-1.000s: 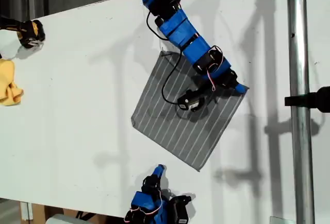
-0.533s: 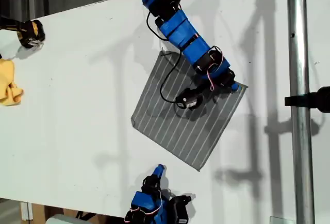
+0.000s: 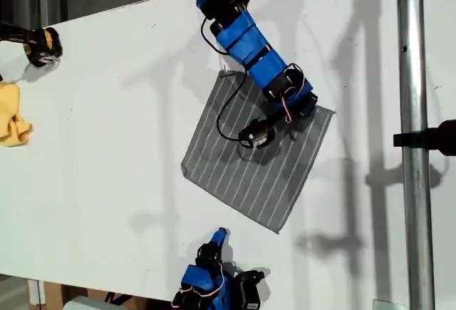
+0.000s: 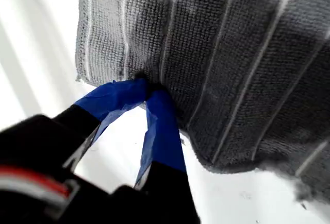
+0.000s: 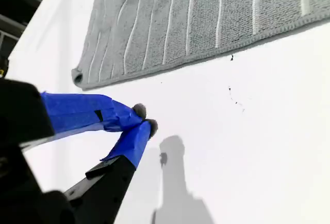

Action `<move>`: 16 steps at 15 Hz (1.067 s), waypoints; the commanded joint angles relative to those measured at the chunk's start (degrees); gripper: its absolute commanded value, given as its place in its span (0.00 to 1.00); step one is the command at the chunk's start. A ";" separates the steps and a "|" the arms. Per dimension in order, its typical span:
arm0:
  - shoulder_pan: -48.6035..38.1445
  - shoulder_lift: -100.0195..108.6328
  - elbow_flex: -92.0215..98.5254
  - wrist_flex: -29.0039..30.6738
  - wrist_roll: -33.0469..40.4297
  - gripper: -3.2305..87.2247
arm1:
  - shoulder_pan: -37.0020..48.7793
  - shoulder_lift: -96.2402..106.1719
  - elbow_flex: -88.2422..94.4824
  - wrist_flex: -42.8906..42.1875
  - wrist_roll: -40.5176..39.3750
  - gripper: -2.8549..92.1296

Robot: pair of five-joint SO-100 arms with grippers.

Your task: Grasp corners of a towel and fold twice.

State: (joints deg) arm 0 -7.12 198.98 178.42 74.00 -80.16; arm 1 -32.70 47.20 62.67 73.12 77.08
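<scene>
Grey striped towel (image 3: 253, 153) looked thin and limp, best pinched at its hemmed corners; my first tool (image 4: 147, 92) had clamped its edge, my second tool (image 5: 144, 119) closed empty.

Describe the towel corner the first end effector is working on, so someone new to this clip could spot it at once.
On the white table, find the grey pinstriped towel in the middle. Follow the long blue arm from the exterior view's top down to my first end effector. It is pinched on the towel corner toward the exterior view's right, the only corner under an arm.
</scene>
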 commanded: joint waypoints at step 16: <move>-1.14 0.26 0.35 -0.26 0.88 0.02 | -1.76 20.65 -1.14 -3.60 -4.39 0.29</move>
State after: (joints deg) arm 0 -7.47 198.98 178.42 74.00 -79.80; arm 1 -33.84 61.52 65.13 70.31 72.77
